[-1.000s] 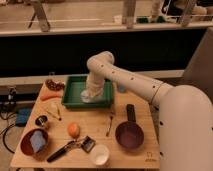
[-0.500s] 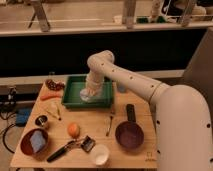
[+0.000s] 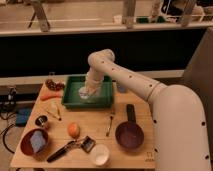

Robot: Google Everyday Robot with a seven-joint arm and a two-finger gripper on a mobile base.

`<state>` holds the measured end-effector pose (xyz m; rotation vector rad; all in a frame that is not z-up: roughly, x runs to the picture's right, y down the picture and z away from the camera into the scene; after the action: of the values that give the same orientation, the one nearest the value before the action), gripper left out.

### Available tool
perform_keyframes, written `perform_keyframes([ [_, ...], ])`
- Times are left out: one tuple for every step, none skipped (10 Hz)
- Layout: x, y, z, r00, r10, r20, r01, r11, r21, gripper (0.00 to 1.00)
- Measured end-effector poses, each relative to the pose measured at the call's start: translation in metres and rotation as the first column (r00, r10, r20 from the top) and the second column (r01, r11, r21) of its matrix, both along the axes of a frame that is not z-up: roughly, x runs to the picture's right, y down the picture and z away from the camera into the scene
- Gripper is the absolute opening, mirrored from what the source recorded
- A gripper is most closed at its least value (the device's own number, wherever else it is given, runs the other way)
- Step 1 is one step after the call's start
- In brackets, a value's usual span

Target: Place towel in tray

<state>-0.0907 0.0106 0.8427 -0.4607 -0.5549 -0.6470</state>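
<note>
Gripper [image 3: 90,88] over tray [image 3: 69,104], towel [image 3: 85,95] bunched (axis unclear).

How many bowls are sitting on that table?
2: a brown bowl front left, a small white bowl between it and a purple pan front right. The gripper is over the green tray.

I see my gripper [image 3: 88,91] over the smooth green plastic tray [image 3: 70,98], at the soft pale cloth towel [image 3: 84,95], above a matt light wooden table [image 3: 92,120].

The gripper [image 3: 89,90] hangs over the white cloth towel [image 3: 85,96] inside the green rectangular tray [image 3: 69,101], behind the round orange fruit [image 3: 73,130].
</note>
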Motion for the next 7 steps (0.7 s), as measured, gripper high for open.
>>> perform_keyframes([
  [0.0, -0.0016, 0.0015, 1.0, -0.002, 0.01, 0.002, 1.0, 0.001, 0.0],
  [-0.0002, -0.0025, 0.0027, 1.0, -0.005, 0.017, 0.005, 1.0, 0.002, 0.0],
  [-0.0005, -0.0035, 0.0042, 1.0, -0.009, 0.026, 0.008, 1.0, 0.003, 0.0],
  [-0.0008, -0.005, 0.0059, 0.999, -0.01, 0.035, 0.01, 0.9999, 0.004, 0.0],
  [-0.0011, -0.0057, 0.0073, 0.999, -0.011, 0.04, 0.011, 0.9999, 0.004, 0.0],
  [-0.0011, -0.0067, 0.0089, 0.999, -0.012, 0.045, 0.012, 0.9999, 0.003, 0.0],
  [-0.0009, -0.0076, 0.0109, 0.999, -0.014, 0.052, 0.014, 0.9999, 0.004, 0.0],
])
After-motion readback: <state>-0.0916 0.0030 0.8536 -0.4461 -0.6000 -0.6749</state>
